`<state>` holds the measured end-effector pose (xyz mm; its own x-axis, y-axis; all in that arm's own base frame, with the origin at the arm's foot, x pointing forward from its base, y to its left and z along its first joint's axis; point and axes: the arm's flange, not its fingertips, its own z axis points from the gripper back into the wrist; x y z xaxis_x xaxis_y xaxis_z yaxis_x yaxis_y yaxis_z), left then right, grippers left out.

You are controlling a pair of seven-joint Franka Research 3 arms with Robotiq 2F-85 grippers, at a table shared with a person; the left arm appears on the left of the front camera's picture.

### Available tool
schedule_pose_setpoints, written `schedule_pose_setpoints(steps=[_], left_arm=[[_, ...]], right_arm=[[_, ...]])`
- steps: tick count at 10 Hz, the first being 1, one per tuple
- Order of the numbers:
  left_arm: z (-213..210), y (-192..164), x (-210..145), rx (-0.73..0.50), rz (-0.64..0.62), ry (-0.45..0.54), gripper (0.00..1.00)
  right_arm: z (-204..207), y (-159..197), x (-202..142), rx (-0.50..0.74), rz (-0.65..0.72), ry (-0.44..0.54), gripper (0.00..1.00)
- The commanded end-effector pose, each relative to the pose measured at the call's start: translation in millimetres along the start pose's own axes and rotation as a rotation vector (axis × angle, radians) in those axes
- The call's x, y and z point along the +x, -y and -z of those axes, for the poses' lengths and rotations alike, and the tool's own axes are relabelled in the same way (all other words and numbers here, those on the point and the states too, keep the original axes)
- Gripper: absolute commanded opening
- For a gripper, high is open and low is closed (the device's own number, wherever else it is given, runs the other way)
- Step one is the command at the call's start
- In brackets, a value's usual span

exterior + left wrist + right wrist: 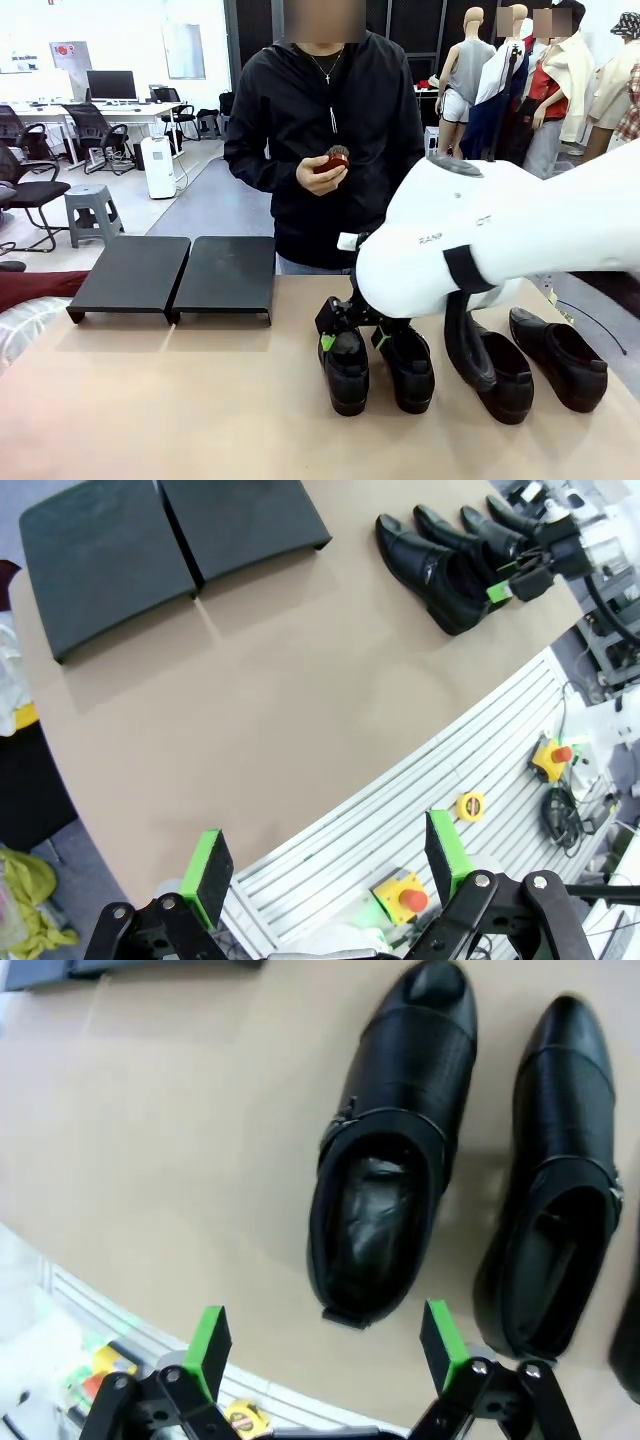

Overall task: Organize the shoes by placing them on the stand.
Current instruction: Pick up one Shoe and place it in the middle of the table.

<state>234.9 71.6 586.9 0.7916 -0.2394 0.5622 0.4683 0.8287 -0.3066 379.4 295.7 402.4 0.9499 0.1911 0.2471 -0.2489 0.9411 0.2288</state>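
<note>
Tan worktop [150, 400] carries the stand [175, 275] at far left, nothing on it, and four shoes [500, 375] in a row at right. My right jaws hang released just above the leftmost shoe [385, 1150], lined up with its heel, not yet gripping. Left jaws are released too, high over the near edge. I judge this the first pick: next I lower, clench on the heel collar, then carry left to the stand

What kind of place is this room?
Probably a robotics lab in an office hall: a white robot arm over the table, a desk with a monitor and office chairs behind the person, red stop buttons.
</note>
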Motion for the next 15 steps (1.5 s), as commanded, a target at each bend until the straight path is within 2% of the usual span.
schedule_pose_setpoints(steps=[1,4,8,13,14,15], left_arm=[[-0.7,-1.0,0.5,-0.015,0.010,-0.001,1.00],[-0.7,-1.0,0.5,-0.015,0.010,-0.001,1.00],[-0.7,-1.0,0.5,-0.015,0.010,-0.001,1.00],[-0.7,-1.0,0.5,-0.015,0.010,-0.001,1.00],[-0.7,-1.0,0.5,-0.015,0.010,-0.001,1.00],[-0.7,-1.0,0.5,-0.015,0.010,-0.001,1.00]], right_arm=[[16.9,-8.1,24.2,-0.099,0.099,-0.042,1.00],[45.4,9.0,35.9,-0.149,0.179,-0.095,1.00],[68.4,27.1,51.6,-0.166,0.307,-0.085,1.00],[76.1,30.0,55.0,-0.151,0.336,-0.101,1.00],[77.8,28.3,55.6,-0.171,0.329,-0.126,0.40],[79.4,27.0,56.4,-0.180,0.331,-0.118,0.00]])
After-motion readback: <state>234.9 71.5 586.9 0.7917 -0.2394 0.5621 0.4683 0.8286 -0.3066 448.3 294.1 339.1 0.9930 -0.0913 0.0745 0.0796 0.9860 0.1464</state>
